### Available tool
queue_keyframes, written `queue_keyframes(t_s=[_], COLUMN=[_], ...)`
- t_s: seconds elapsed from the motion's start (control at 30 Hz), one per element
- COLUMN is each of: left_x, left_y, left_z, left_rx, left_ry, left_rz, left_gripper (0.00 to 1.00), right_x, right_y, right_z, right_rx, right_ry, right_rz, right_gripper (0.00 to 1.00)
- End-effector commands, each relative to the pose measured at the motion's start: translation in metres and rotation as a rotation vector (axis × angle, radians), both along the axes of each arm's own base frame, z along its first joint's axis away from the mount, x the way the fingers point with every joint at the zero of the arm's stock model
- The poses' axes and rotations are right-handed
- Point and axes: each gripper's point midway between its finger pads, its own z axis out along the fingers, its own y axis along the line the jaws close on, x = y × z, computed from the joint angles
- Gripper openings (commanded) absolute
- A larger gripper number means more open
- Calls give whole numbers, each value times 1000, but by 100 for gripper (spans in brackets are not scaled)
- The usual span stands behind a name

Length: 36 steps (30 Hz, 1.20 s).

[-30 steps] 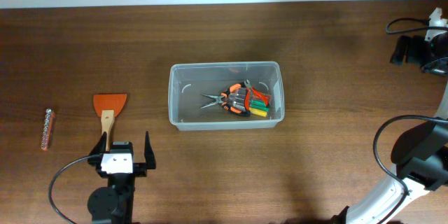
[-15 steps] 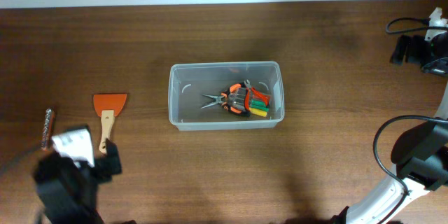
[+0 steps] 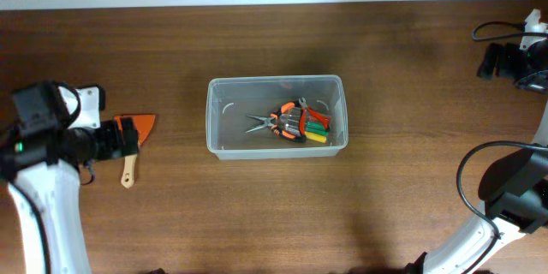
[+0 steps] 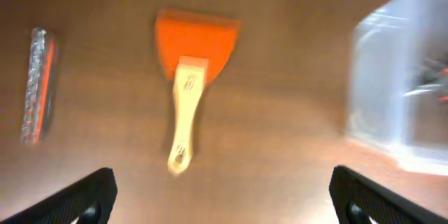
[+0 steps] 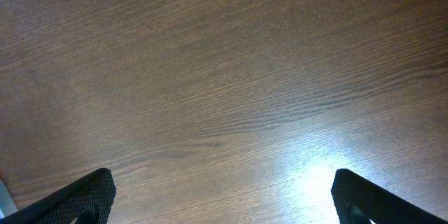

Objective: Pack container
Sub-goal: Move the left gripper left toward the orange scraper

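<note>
**A:** Fingertips [image 4: 89,194] of the left gripper [image 4: 222,201] sit in both lower corners of its wrist view. They are spread wide, with only the table [image 4: 280,161] between them.

**B:** And the right gripper [image 5: 222,199]?

**A:** Just as wide, gripping nothing. Its camera sees wood grain and nothing more.

**B:** What does the left wrist catch that the overhead misses?

**A:** A silvery strip [image 4: 36,84] with a red edge, too blurred to name, lies left of the scraper [image 4: 185,98]. From above, the left arm covers that spot. The wrist also shows the whole scraper, with the pale handle toward the near edge and the orange blade toward the far one.

**B:** And the other way round?

**A:** The overhead shows the container [image 3: 276,116] sharply, while the wrist gives only a blur at its right edge. Inside it lie orange-handled pliers [image 3: 278,122] and green and yellow pieces [image 3: 315,130], mostly in the right half.

**B:** Where does it stand?

**A:** Mid-table, right of the scraper and well apart from both grippers. Its open side faces up and its long axis runs left to right, parallel to the table's far edge.
</note>
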Motion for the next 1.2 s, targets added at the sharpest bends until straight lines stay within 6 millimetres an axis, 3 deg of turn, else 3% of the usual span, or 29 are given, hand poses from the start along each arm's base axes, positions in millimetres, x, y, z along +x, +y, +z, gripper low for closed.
queue_keyframes(t_s=[0.0,0.07,0.27,0.47,0.73,0.9,1.17], left_x=[-8,-8,-2,22,27,34,43], left_y=[43,51,48,52,51,35,43], left_z=[6,5,-14,-23,-24,-27,-65], left_rx=[196,219,164,155,143,65,72], left_ry=[119,167,246,191,176,146,215], left_rz=[91,101,79,76,71,6,-36], left_gripper=[99,99,99,99,99,99,99], right_x=[1,1,1,1,1,1,1], right_y=[2,2,2,2,2,2,2], right_z=[-1,-1,-1,-1,-2,-1,-1], right_rx=[11,12,11,11,11,11,11], right_ry=[-3,-3,-3,-3,-2,-3,-3], right_rz=[-5,-6,-5,-5,-5,-5,-5], right_gripper=[99,99,99,99,99,99,99])
